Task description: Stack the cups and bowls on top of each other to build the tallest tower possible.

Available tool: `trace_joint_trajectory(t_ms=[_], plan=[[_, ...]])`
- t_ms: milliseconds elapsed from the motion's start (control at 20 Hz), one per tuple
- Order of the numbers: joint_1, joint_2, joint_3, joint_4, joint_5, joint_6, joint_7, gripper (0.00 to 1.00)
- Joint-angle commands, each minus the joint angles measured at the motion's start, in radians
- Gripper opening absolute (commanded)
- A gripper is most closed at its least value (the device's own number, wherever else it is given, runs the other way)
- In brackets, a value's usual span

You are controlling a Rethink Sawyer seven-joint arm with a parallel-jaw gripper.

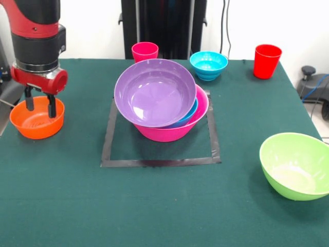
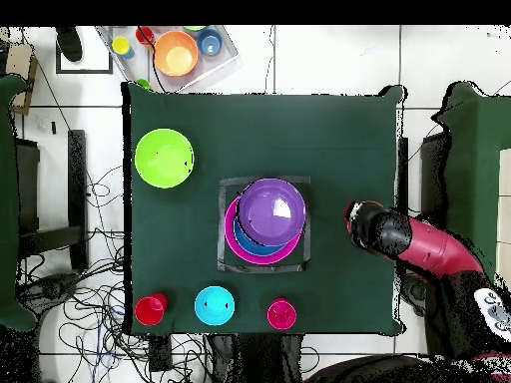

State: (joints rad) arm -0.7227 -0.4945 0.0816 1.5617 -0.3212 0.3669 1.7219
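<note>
The gripper point(image 1: 38, 105) hangs over the orange bowl point(image 1: 37, 123) at the left edge of the front view. Its two black fingers point(image 1: 51, 107) stand apart and point down into the bowl's mouth. They hold nothing, and I cannot tell if their tips touch the bowl's inside. In the overhead view the red arm point(image 2: 424, 244) covers this bowl, so it does not show there.

The tower point(image 1: 163, 108) stands in the middle of the green surface point(image 1: 154, 206), inside a square of black tape point(image 1: 159, 162). The large pink bowl point(image 1: 169, 131) is its base. A blue bowl point(image 1: 189, 114) sits in it, with only a part of the rim showing. The purple bowl point(image 1: 154, 92) lies on top, tilted, with its mouth turned toward the front camera.

The other things are well apart from the tower. The large lime green bowl point(image 1: 297, 165) rests near the right edge in the front view. Along the far side stand the pink-red cup point(image 1: 145, 52), a small ribbed blue bowl point(image 1: 208, 65) and the red cup point(image 1: 267, 60), all upright.

In the overhead view, a clear tray point(image 2: 172, 55) lies on the floor beyond the surface, with more coloured pieces in it.
</note>
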Motion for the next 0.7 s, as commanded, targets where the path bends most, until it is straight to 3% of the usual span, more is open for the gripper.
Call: trace_joint_trajectory(t_ms=[50, 350, 700], plan=[[0.047, 0.059, 0.075, 0.065, -0.072, -0.077, 0.030, 1.00], [0.060, 0.064, 0.070, 0.058, -0.058, -0.083, 0.047, 1.00], [0.016, 0.102, 0.098, 0.039, -0.079, -0.103, 0.000, 1.00]])
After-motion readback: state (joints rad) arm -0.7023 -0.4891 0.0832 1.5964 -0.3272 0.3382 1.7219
